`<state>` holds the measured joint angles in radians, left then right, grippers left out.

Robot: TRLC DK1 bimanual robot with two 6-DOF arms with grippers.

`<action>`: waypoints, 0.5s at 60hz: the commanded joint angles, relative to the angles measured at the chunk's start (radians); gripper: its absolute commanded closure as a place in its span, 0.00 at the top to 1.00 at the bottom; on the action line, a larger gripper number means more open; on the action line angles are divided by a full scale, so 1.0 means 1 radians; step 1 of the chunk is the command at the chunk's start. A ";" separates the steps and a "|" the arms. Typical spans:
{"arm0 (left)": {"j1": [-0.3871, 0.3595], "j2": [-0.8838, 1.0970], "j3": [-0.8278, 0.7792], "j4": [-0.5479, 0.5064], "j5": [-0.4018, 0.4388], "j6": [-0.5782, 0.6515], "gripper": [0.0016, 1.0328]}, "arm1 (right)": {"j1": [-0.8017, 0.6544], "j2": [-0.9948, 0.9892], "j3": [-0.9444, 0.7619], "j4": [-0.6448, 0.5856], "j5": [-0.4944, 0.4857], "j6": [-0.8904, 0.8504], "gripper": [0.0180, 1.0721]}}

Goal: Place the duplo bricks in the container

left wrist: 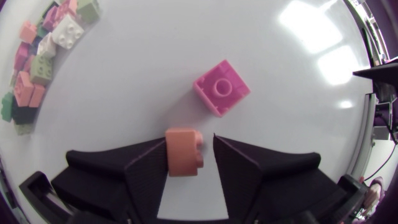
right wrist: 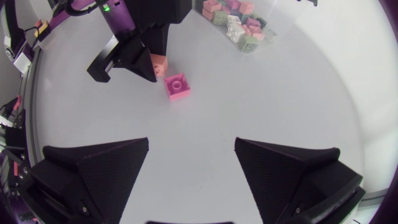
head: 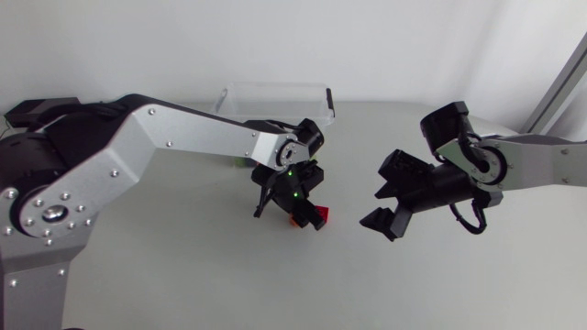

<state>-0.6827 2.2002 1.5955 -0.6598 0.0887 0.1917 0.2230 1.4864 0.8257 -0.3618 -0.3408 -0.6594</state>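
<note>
The left gripper (left wrist: 189, 138) is standing low over the tabletop (left wrist: 143, 74) with its jaws partly open, straddling an orange duplo brick (left wrist: 182, 151). One finger is touching the brick and the other is showing a narrow gap, so no grip is being recorded. The brick's long axis is running along the fingers, pointing ahead of the gripper. Bumps on its flank suggest its studs are facing sideways toward the free finger. Just ahead, a pink duplo brick (left wrist: 221, 87) is lying hollow side up, square in outline and turned corner-on to the gripper. Further off, the clear container (head: 275, 94) is holding many bricks (left wrist: 37, 56). The right gripper (right wrist: 191, 146) is hanging wide open and empty, well apart. Judgement: the task is mostly done, with two bricks visibly outstanding.
</note>
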 commanded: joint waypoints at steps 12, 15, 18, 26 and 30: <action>0.012 -0.005 -0.028 -0.049 0.002 0.018 0.30 | 0.013 0.002 0.013 -0.012 -0.007 -0.013 0.95; 0.018 -0.008 -0.029 -0.060 0.002 0.018 0.28 | 0.016 -0.002 0.013 -0.012 -0.007 -0.011 0.95; 0.017 -0.010 -0.029 -0.073 0.002 0.020 0.27 | 0.018 -0.005 0.013 -0.012 -0.007 -0.008 0.95; 0.012 -0.019 -0.045 -0.069 0.000 0.026 0.24 | 0.022 -0.009 0.010 -0.014 -0.007 -0.005 0.95; 0.008 -0.031 -0.060 -0.050 0.000 0.026 0.21 | 0.027 -0.008 0.010 -0.019 -0.007 -0.005 0.95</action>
<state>-0.6727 2.1891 1.5833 -0.7044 0.0887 0.2092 0.2405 1.4860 0.8257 -0.3641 -0.3408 -0.6590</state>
